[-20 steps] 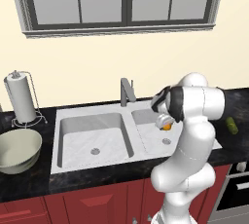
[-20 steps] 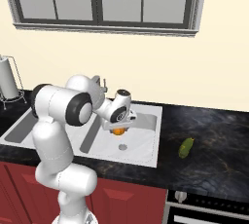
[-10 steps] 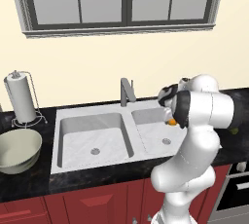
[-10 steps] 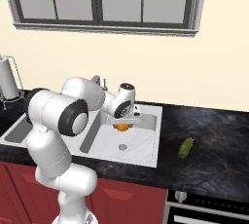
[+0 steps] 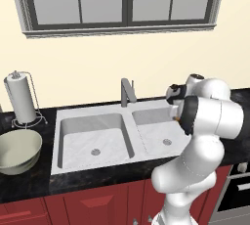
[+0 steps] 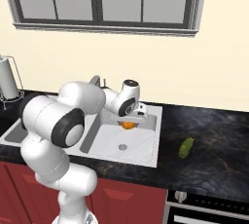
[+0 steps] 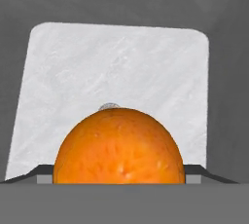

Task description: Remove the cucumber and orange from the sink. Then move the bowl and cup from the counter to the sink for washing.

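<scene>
**Orange aloft over basin, slip risk**

Claw (image 6: 130, 122) spread wide around the orange (image 7: 119, 146), carried above the right basin of the sink (image 5: 78, 116). Likely to roll free if jolted, dropping back in. Cucumber (image 6: 186, 147) already on bench (image 6: 214, 140), right of sink.

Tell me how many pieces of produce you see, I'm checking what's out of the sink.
2: the orange between the gripper's jaws above the right basin, and the cucumber lying on the counter right of the sink.

One orange (image 6: 128, 125), one cucumber (image 6: 186, 147), one bowl (image 5: 17, 151), two sink (image 5: 73, 158) basins.
</scene>
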